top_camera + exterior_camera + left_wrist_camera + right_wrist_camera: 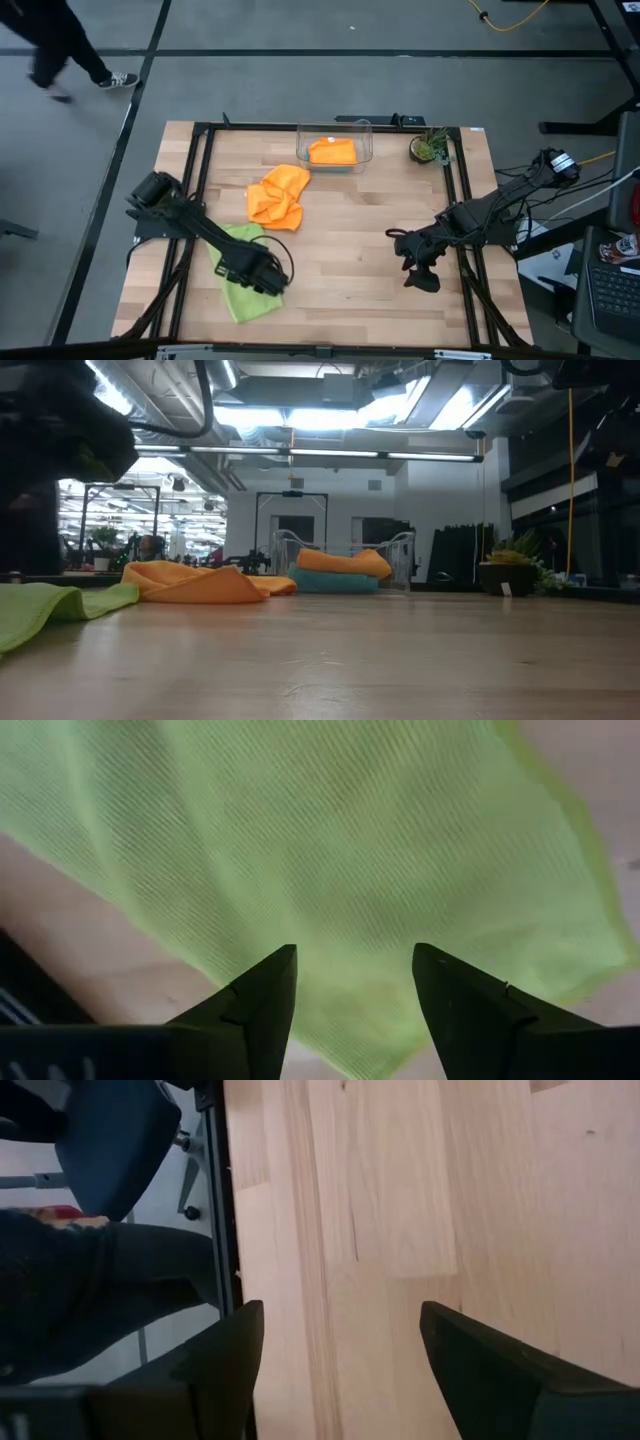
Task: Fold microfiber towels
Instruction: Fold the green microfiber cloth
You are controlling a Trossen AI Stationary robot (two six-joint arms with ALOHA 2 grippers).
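Look at your left gripper (268, 283) first, because it is the one right over the lime green towel (243, 297). That towel lies flat and a bit rumpled at the near left part of the wooden table (350, 260), and its long side runs from the middle of the table down toward the near edge. In the left wrist view the two dark fingers (262, 995) stand apart with green cloth (330, 850) showing between them, and nothing is pinched yet, so this pincer is released. The cloth spreads out ahead of the fingers and to both sides, so I think your next move is a short drop straight down to catch it. Your right gripper (420, 275) is well apart from the green towel, over bare wood on the near right side. Its fingers (225, 1365) are spread wide too and hold nothing. So the left arm is much the nearer one for this towel. The loose orange towel (277, 197) sits bunched up near the middle of the table, just beyond the green one. Another orange towel (332, 151) is already folded inside the clear plastic bin (366, 140) at the far edge, and the low view shows it resting on a teal blue towel (330, 584).
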